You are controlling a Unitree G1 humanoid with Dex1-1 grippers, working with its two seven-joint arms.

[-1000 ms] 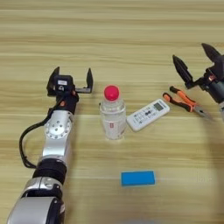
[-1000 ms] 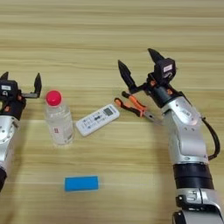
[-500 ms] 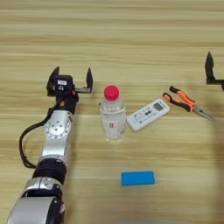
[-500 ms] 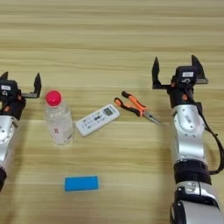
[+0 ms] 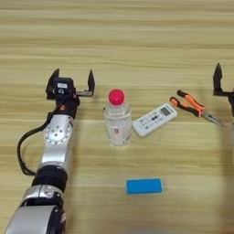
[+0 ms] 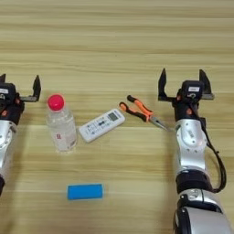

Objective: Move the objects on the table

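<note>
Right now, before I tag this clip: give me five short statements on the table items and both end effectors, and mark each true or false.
1. The bottle stands upright with a red cap. True.
2. The right end effector is shut on the pliers. False: it is open, holds nothing, and sits to the right of the pliers.
3. The white remote lies between the bottle and the pliers. True.
4. The blue block is stacked on the remote. False: it lies alone on the table, nearer the robot.
5. The left end effector grips the bottle. False: it is open, left of the bottle.
</note>
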